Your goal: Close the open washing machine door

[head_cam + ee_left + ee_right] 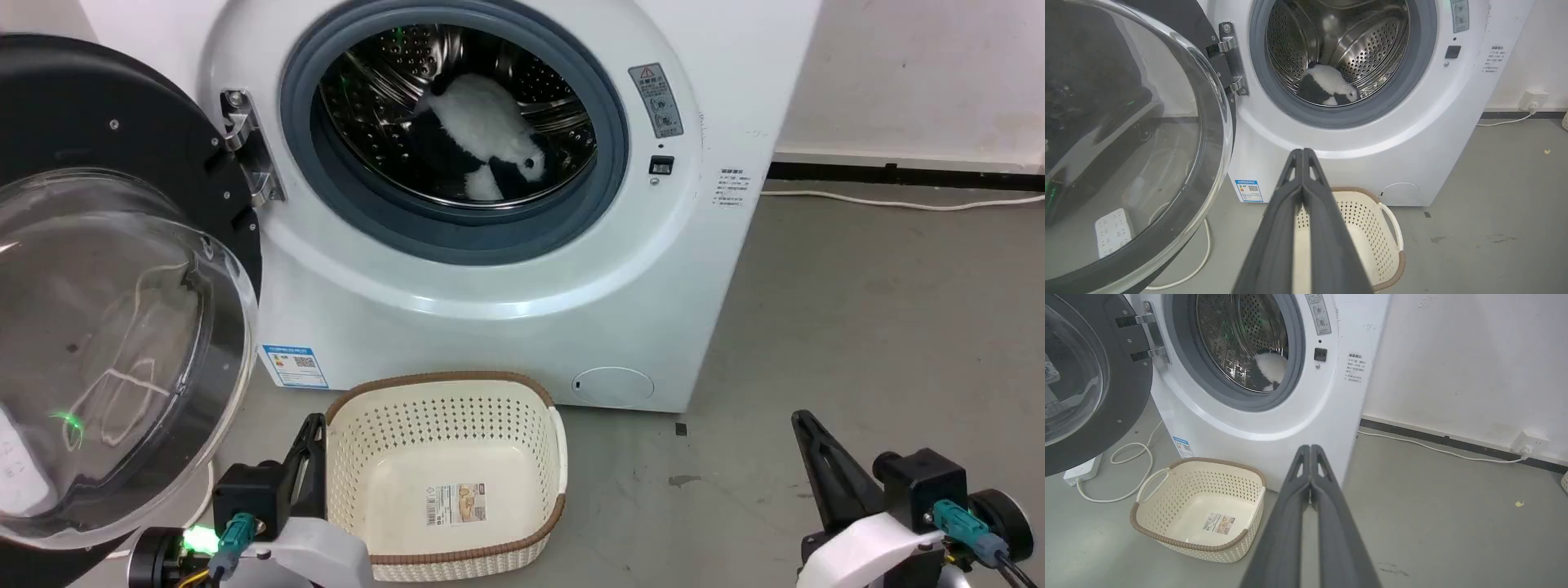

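The washing machine door [114, 286] stands upright; wide open leftward.

black-rimmed glass washing machine door [98, 327] swung wide open.

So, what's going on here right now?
Nothing is being handled yet. The washing machine door hangs wide open on its hinge, on the robot's left. The left jaws and right jaws are both shut and empty, low in front of the washing machine, and neither is touching the door. A black-and-white soft item lies in the drum, and a cream basket sits on the floor in front of the machine.
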Controlling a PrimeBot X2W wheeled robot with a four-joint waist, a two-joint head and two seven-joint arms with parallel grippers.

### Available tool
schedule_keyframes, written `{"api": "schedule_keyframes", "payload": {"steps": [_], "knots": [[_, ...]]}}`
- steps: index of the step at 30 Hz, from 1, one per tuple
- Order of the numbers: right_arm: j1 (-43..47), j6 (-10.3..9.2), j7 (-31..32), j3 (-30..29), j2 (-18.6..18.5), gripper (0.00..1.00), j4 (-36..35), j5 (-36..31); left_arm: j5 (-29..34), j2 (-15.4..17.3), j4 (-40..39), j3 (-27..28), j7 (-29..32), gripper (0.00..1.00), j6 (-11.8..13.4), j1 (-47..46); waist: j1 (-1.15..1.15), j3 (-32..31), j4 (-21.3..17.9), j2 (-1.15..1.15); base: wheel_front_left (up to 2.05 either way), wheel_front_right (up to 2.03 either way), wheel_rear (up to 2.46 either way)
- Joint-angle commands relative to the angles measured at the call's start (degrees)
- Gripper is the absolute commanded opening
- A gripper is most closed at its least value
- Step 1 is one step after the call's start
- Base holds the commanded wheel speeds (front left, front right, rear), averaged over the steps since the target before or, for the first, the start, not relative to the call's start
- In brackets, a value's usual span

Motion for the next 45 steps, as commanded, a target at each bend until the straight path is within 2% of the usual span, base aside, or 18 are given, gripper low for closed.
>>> {"api": "schedule_keyframes", "payload": {"steps": [1,31,32,45], "knots": [[-0.81,0.06,0.02,-0.12,0.11,0.00,-0.26,-0.43,0.16,-0.02,-0.26,0.15,0.03,0.00,0.16,-0.86,0.00,0.00,0.00,0.00,0.00,0.00,0.00],[-0.81,0.06,0.02,-0.12,0.11,0.00,-0.26,-0.43,0.16,-0.02,-0.26,0.15,0.03,0.00,0.16,-0.86,0.00,0.00,0.00,0.00,0.00,0.00,0.00],[0.01,0.00,0.00,0.02,0.00,1.00,0.01,0.04,-0.01,0.00,0.01,-0.01,-0.01,1.00,-0.01,0.02,0.00,0.00,0.00,0.00,0.00,0.00,0.00],[0.19,0.01,-1.45,-0.12,0.01,1.00,0.01,1.13,-0.32,0.00,0.06,-0.40,-1.45,1.00,-0.03,0.25,0.00,-0.05,0.59,0.00,0.00,0.00,0.00]]}}
